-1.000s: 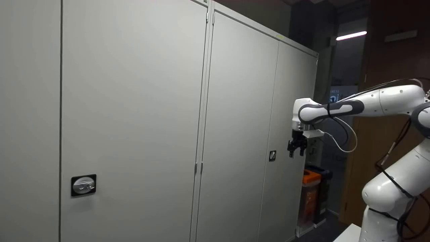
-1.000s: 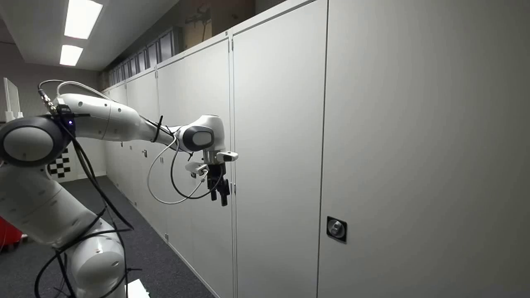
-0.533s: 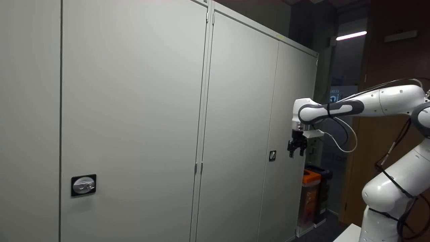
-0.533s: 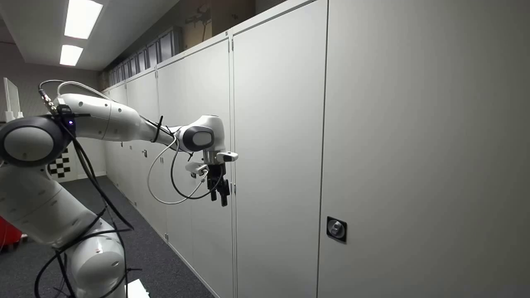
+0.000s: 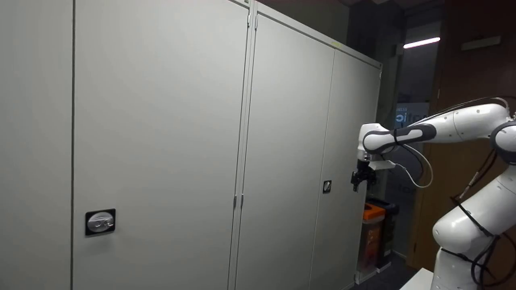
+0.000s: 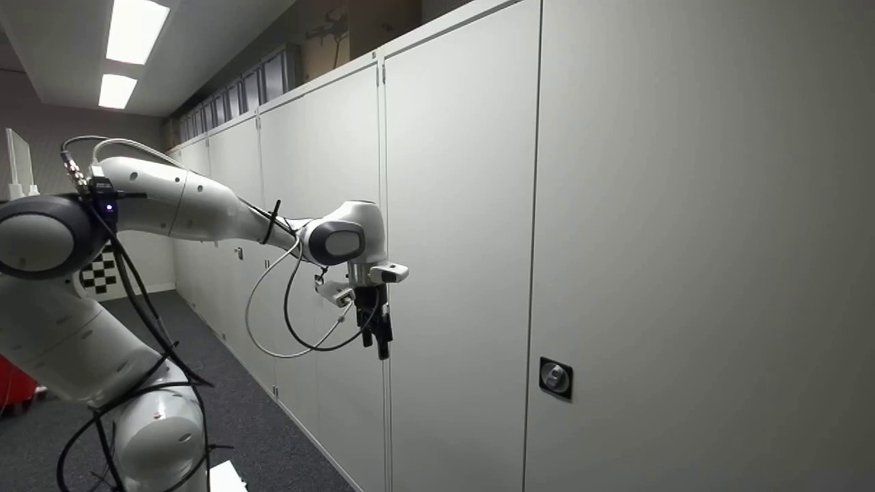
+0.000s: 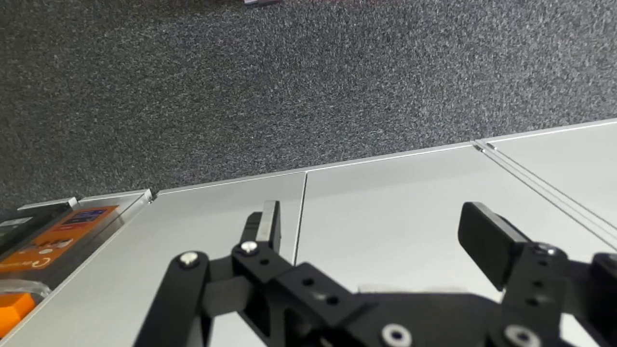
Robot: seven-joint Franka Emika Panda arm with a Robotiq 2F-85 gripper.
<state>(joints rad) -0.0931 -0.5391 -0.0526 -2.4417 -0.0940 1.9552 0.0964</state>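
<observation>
Near the grey cabinet doors, hanging slightly lower than a moment ago, with empty gripper spread wide; apparently only repositioning, without touching the door handle.

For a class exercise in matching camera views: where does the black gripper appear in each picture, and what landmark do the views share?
In an exterior view: the black gripper is towards the right, below mid-height.
In an exterior view: the black gripper is just left of centre, below mid-height.
In the wrist view: the black gripper lies across the lower part, jaws open.
Shared landmark: pale grey cabinets, large in both exterior views too.
</observation>
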